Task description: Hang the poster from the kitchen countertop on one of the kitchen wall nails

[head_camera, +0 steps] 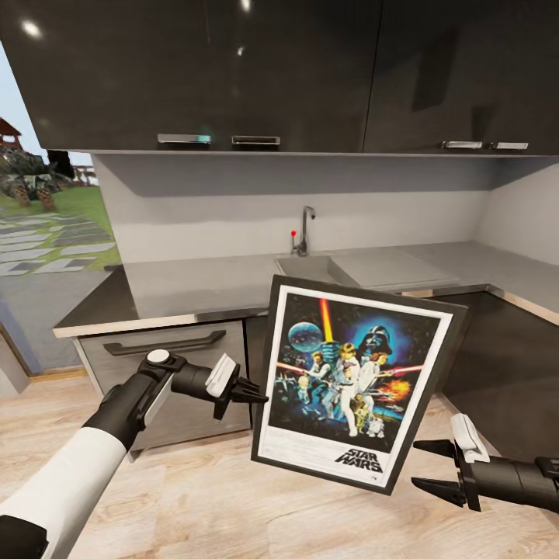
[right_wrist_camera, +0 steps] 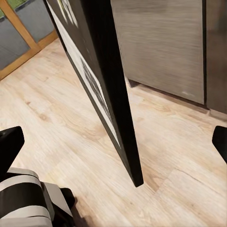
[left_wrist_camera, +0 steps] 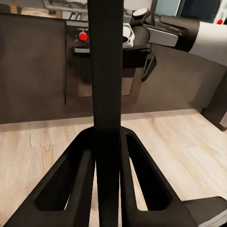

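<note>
The poster [head_camera: 353, 380], black-framed with Star Wars artwork and a white bottom strip, hangs tilted in the air in front of the cabinets. My left gripper [head_camera: 260, 396] is shut on the poster's left edge. In the left wrist view the frame's dark edge [left_wrist_camera: 106, 71] runs straight between the fingers [left_wrist_camera: 71, 179]. My right gripper [head_camera: 431, 466] stands open to the right of the poster's lower right corner, apart from it. From the right wrist the poster [right_wrist_camera: 101, 61] is seen edge-on above the floor. The grey kitchen countertop [head_camera: 202, 283] lies behind, with its sink [head_camera: 310, 268] and chrome tap [head_camera: 304, 229].
Dark upper cabinets [head_camera: 233, 70] hang over the counter, above a pale backsplash wall [head_camera: 233, 210]. A drawer front [head_camera: 167, 349] with a dark handle is right behind my left arm. The counter turns a corner at the right [head_camera: 512, 287]. Wood floor [head_camera: 194, 497] spreads below.
</note>
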You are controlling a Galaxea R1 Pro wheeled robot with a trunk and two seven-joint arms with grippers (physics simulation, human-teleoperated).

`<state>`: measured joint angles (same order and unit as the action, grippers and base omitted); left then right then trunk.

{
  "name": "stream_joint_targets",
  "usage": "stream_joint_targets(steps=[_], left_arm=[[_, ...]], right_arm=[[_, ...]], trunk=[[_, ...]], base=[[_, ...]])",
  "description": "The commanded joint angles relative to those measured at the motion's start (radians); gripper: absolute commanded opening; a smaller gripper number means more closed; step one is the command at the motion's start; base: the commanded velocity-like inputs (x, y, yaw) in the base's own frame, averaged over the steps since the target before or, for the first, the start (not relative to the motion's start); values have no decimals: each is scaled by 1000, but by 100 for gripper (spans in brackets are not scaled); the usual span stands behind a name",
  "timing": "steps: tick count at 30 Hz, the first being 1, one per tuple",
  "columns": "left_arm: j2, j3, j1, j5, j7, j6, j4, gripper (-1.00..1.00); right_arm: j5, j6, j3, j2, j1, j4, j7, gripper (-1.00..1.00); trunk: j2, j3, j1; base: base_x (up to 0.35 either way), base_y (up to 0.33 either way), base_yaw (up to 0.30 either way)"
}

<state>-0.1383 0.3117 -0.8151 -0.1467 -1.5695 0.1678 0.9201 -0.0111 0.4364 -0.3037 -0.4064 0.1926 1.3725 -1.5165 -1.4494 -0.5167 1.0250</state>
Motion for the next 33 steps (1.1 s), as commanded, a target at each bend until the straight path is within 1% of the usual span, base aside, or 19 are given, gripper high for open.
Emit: stream_joint_targets(steps=[1, 4, 5, 8, 19, 27, 31, 33], left_arm=[[-1, 4, -1, -5, -1, 7, 2, -100], [-1, 4, -1, -5, -1, 8, 6, -100], [-1, 4, -1, -5, -1, 8, 8, -100], [-1, 4, -1, -5, -1, 8, 10, -100], [-1, 3, -1, -5, -1, 9, 14, -100], [-1, 4, -1, -5, -1, 9, 14, -100], [-1, 4, -1, -5, -1, 9, 14, -100], [-1, 4, -1, -5, -1, 9, 14, -100]], right_arm=[[-1, 10, 0, 0, 1, 0, -3, 100], [-1, 4, 0, 6, 1, 0, -3, 100], [-2, -12, 0, 9, 0, -1, -4, 100], [-2, -27, 0, 13, 0, -1, -4, 100], [-3, -34, 0, 15, 0, -2, -4, 100], [-3, -36, 0, 16, 0, -26, -3, 100], [-3, -39, 0, 22, 0, -29, -3, 100], [-3, -54, 0, 25, 0, -32, -2, 100]], trunk=[[-1, -1, 0], [-1, -1, 0], [-1, -1, 0], [-1, -1, 0], [-1, -1, 0], [-1, -1, 0], [-1, -1, 0], [-1, -1, 0]], base=[[0, 0, 0], [0, 0, 0], [0, 0, 0], [0, 0, 0], [0, 0, 0], [0, 0, 0], [0, 0, 0], [0, 0, 0]])
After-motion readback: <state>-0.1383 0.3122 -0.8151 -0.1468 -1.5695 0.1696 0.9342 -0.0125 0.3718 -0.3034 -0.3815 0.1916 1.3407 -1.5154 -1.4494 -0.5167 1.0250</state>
